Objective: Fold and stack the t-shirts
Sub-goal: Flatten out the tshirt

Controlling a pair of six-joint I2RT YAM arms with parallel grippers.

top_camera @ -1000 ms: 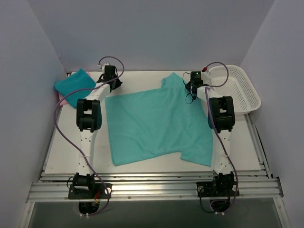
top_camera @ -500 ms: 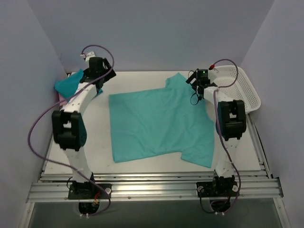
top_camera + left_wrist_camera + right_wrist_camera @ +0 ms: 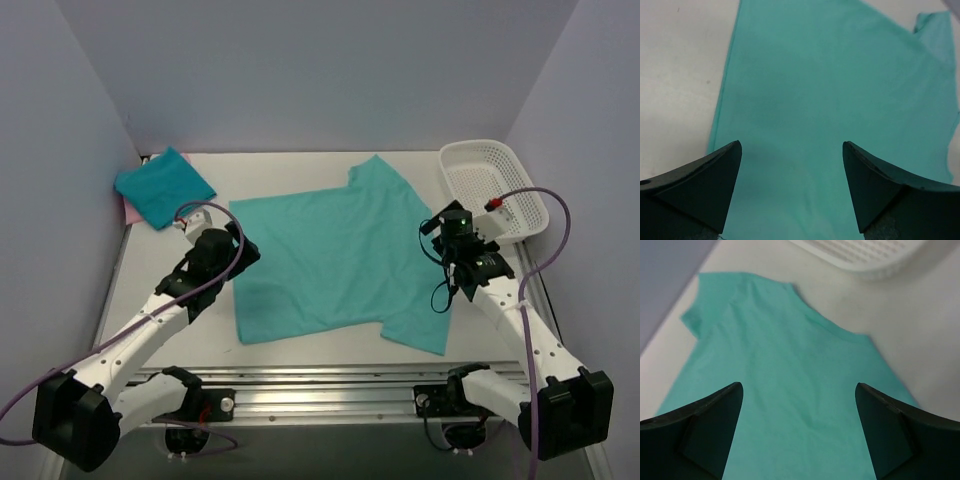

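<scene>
Now both grippers stand wide open and hold nothing. The left gripper hovers over the left part of the spread teal shirt, its fingers apart above the cloth, with the shirt's left edge just beyond its left finger. The right gripper hovers over the shirt's right side, its fingers spread above the cloth near the sleeve. The shirt lies flat in the middle of the table, one sleeve pointing to the far side and the other to the near right corner. Bare table runs along its left edge and between it and the folded teal shirt, which lies on a pink one at the far left. The white basket sits at the far right, near the shirt's far sleeve.
</scene>
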